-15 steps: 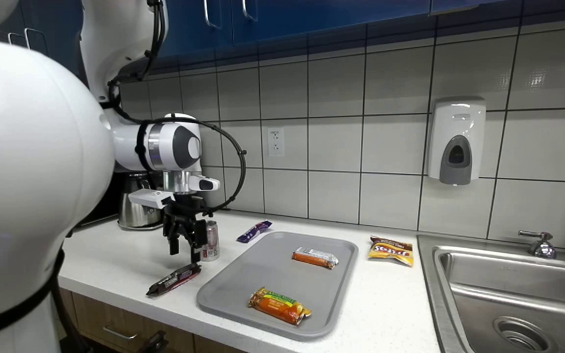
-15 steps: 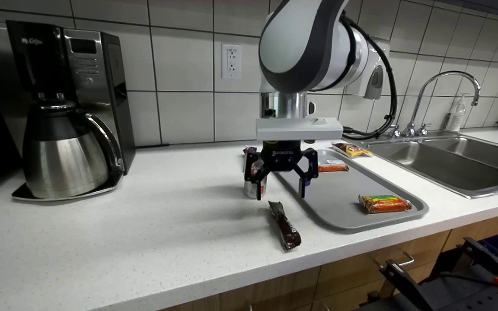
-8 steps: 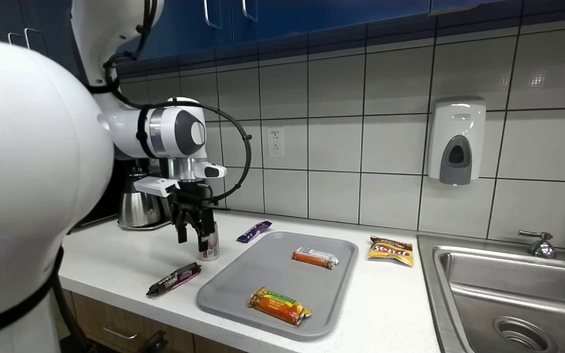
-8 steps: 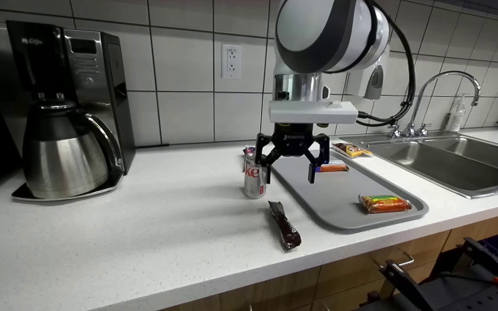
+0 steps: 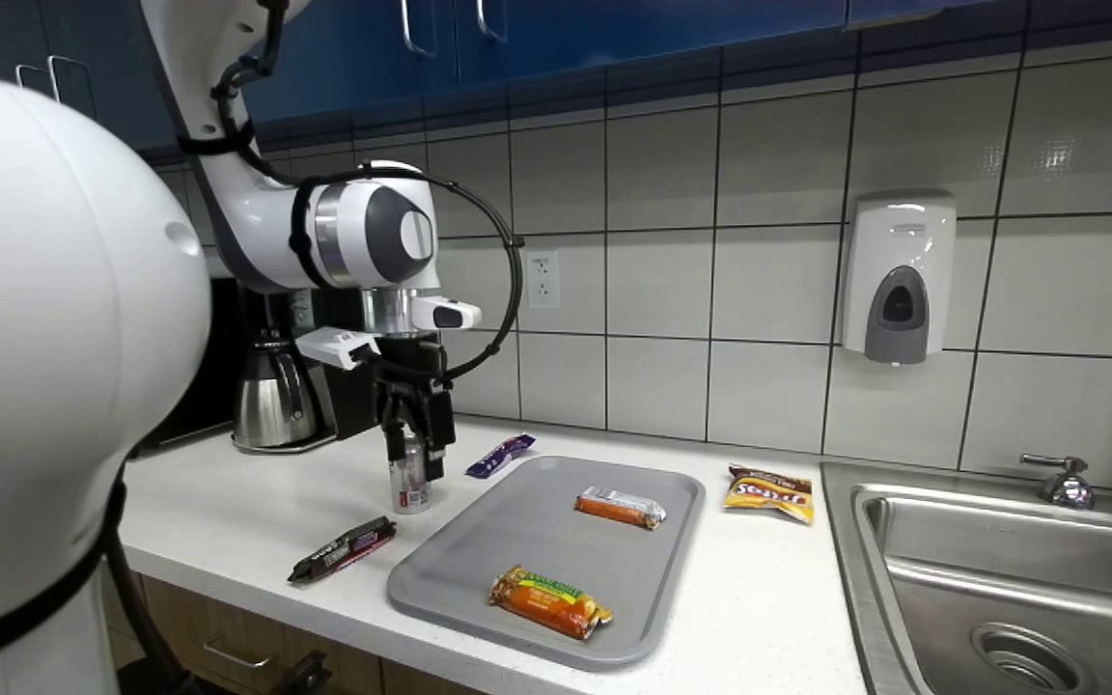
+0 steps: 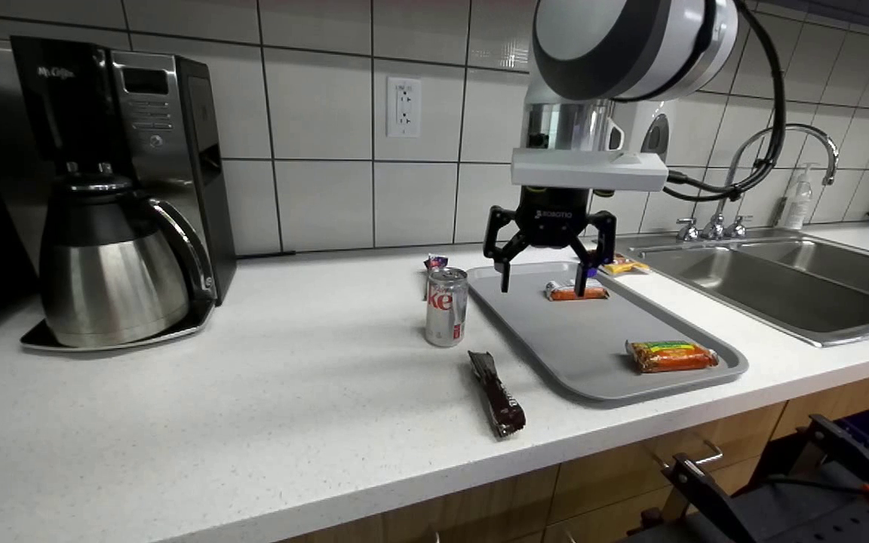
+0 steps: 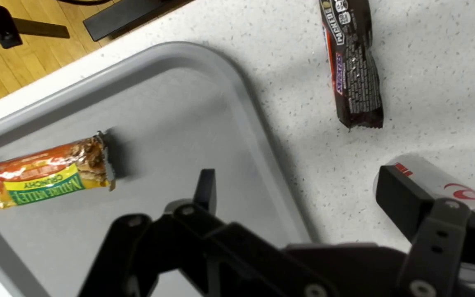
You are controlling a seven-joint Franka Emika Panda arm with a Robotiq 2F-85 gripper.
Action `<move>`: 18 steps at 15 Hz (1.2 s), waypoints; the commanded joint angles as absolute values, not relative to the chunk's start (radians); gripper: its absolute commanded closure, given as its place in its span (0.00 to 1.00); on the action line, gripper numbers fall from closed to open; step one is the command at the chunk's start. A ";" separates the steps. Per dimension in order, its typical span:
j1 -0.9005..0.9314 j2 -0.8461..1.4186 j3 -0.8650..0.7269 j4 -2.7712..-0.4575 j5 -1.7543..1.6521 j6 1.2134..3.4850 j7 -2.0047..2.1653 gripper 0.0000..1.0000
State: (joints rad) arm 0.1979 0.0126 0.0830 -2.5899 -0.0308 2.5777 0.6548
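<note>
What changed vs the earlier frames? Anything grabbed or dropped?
The open fingers rose and moved right in both exterior views, away from the dark bar, toward the gray tray. Nothing grabbed, nothing dropped. Unmoved: dark bar, silver can, tray, and on it the Nature Valley bar and orange-and-white bar.

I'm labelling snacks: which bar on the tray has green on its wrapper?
The Nature Valley bar, banded green; the other bar there shows orange and white.
</note>
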 commanded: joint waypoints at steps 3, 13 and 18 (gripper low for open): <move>0.121 -0.063 0.074 -2.630 -0.106 2.538 0.747 0.00; 0.041 -0.018 0.037 -2.580 -0.185 2.516 0.946 0.00; 0.026 0.018 0.020 -2.546 -0.241 2.517 1.073 0.00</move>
State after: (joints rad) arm 0.0400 -0.0078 0.0218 -2.5855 -0.1969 2.5488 0.9922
